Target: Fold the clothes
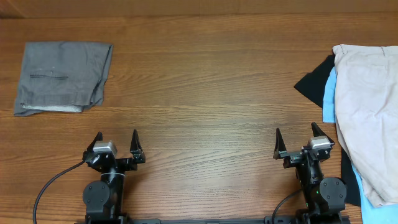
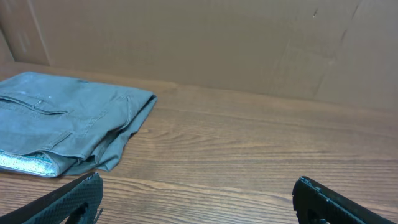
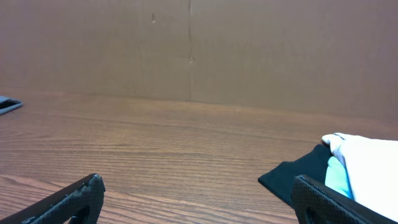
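Note:
Folded mid-grey shorts [image 1: 61, 76] with a slit pocket lie at the table's far left; they also show in the left wrist view [image 2: 65, 121], white mesh lining peeking at the near edge. A pile lies at the right: a beige garment [image 1: 368, 106] on top of a light-blue piece [image 1: 329, 99] and a black piece [image 1: 314, 83]; the black piece also shows in the right wrist view [image 3: 298, 174]. My left gripper [image 1: 116, 142] is open and empty near the front edge. My right gripper [image 1: 296, 138] is open and empty, just left of the pile.
The wooden table [image 1: 205, 93] stretches between the shorts and the pile. A brown cardboard wall [image 3: 186, 50] stands behind the table. A black cable [image 1: 53, 183] runs from the left gripper.

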